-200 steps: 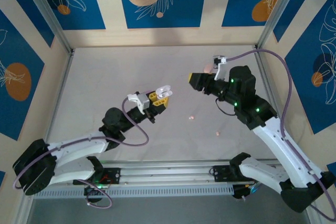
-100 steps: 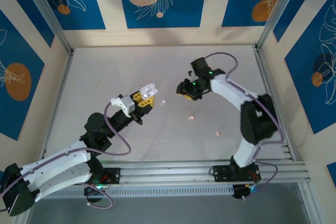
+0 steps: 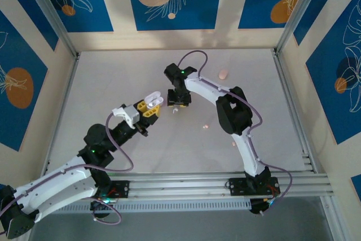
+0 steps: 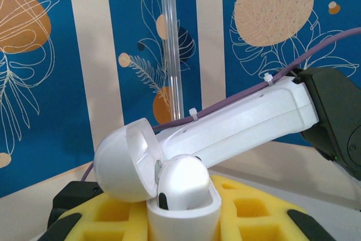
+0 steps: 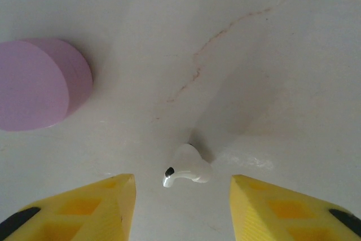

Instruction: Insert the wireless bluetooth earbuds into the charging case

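Observation:
My left gripper [image 3: 148, 107] is shut on an open white charging case [image 3: 153, 100], held above the table. In the left wrist view the case body [image 4: 181, 219] sits between the yellow pads [image 4: 256, 210]. Its lid [image 4: 119, 165] is flipped back to the left, and one white earbud [image 4: 183, 182] rests in it. My right gripper [image 5: 181, 195] points down at the table, open, with a loose white earbud [image 5: 187, 171] lying between its yellow fingertips, untouched. From above, that gripper [image 3: 177, 103] hovers just right of the case, over the earbud [image 3: 175, 110].
A pale purple case [image 5: 39, 83] lies on the table to the left of my right gripper. A peach case [image 3: 224, 74] sits at the back. Two small peach buds [image 3: 206, 126] [image 3: 234, 143] lie right of centre. The right arm's white link [image 4: 242, 119] crosses close behind the held case.
My right arm has swung left across the table and its gripper now sits over the white earbud. My left gripper has drifted left and a little back with the case.

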Action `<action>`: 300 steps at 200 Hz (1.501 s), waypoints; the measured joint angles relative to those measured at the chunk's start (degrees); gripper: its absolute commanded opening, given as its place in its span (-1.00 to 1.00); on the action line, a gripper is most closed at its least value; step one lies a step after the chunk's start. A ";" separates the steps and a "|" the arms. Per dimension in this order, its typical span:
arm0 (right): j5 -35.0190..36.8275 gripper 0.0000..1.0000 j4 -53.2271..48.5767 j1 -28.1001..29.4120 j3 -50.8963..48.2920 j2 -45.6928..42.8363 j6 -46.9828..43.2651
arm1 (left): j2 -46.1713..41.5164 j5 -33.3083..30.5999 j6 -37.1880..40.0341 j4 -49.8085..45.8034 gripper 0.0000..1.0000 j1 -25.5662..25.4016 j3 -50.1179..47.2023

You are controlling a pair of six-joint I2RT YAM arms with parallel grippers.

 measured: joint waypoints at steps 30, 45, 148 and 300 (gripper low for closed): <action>2.93 -0.02 -3.37 1.46 3.74 2.45 -0.17 | -0.33 -0.26 0.00 -0.61 -0.59 0.00 0.00; 3.80 -0.02 -4.74 1.92 5.29 3.67 -0.28 | -0.42 -0.26 0.00 -0.61 -0.59 0.00 0.00; 7.19 -0.25 -9.11 2.86 9.27 8.20 -1.99 | -0.81 -0.28 -0.02 -0.61 -0.59 0.00 0.00; 6.40 -0.36 -2.38 -1.68 -7.48 -1.77 -6.01 | 3.15 -0.24 -0.57 -0.35 -0.57 0.00 0.00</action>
